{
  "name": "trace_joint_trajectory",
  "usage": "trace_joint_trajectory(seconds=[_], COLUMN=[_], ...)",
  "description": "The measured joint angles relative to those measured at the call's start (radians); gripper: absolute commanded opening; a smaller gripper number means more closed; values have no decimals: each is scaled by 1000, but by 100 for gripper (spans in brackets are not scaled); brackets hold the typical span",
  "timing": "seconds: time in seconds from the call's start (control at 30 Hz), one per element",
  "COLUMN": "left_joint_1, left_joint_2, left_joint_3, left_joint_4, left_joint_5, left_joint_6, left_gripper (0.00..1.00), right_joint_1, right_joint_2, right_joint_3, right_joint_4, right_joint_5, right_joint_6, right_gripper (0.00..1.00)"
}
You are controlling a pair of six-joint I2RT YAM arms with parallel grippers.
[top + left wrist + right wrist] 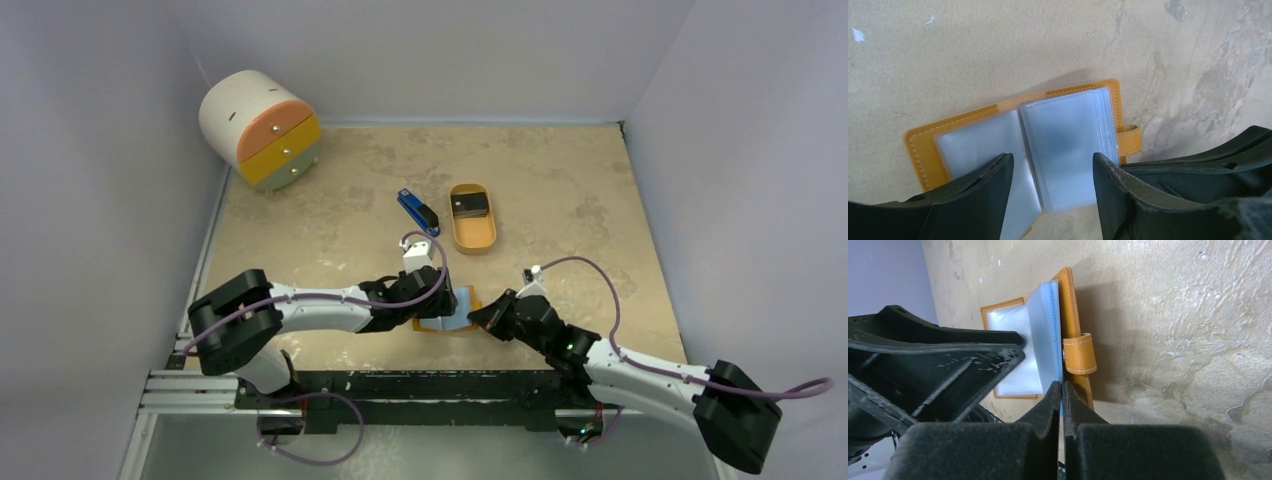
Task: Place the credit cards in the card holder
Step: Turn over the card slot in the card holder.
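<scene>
The orange card holder (425, 324) lies open on the table near the front middle, its clear plastic sleeves (1063, 135) fanned up. My left gripper (1053, 170) is open and empty just above the sleeves, one finger on each side of the fold. My right gripper (1062, 387) is shut on the edge of the sleeves beside the strap (1079, 354), at the holder's right side (480, 318). A dark credit card (470, 205) lies in the oval orange tray (478, 237) further back. I cannot tell whether more cards lie under it.
A blue-and-black stapler-like bar (418, 212) lies left of the tray. A round white drawer unit (260, 128) with orange and yellow drawers stands at the back left. Walls enclose the table on three sides.
</scene>
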Motion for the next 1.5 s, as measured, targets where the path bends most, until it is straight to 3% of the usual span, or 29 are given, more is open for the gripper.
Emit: trace_joint_trajectory(seconds=[0.83,1.5], left_joint_1=[-15,-19], left_joint_2=[117,130], left_joint_3=[62,64], left_joint_4=[25,-9], left_joint_5=[40,-28], left_joint_6=[33,31], left_gripper=[61,26], right_joint_1=[0,0], right_joint_2=[11,8], right_joint_3=[7,7], right_joint_4=[18,17], right_joint_5=[0,3], right_joint_6=[-29,-31], right_gripper=[0,0])
